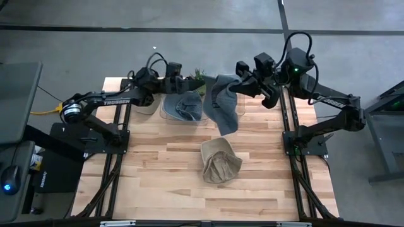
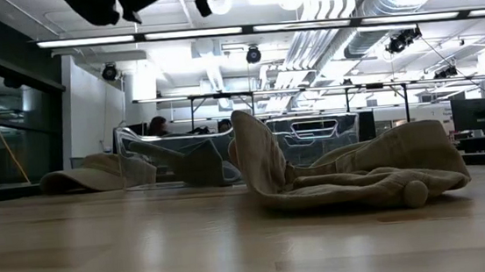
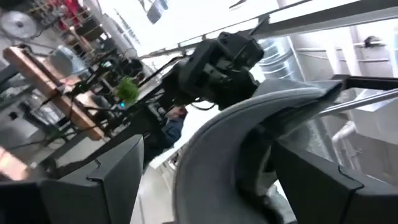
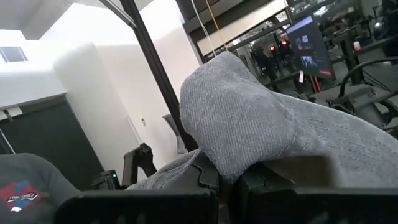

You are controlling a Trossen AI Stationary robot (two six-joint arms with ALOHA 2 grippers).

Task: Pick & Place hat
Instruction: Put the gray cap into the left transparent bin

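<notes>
Closest to the front edge of the wooden table (image 1: 158,189), a tan hat (image 1: 219,161) is lying crumpled on the boards — in the low view it's sitting flopped right of the middle (image 2: 352,175). Further back, a clear plastic bin (image 1: 183,107) is standing near the table's far edge with a grey-green hat (image 1: 189,104) sitting inside it, and another pale cap (image 2: 96,173) is lying just beside the bin on its left. The grey hat (image 1: 222,104) is hanging in the air over the right part of the bin, between the two arms. The right gripper (image 1: 243,83) is pinching its top edge, fingers clamped on the knit fabric (image 4: 249,124). The left gripper (image 1: 183,81) is hovering over the bin's far side, pointed at the hanging hat — its fingers are spread.
</notes>
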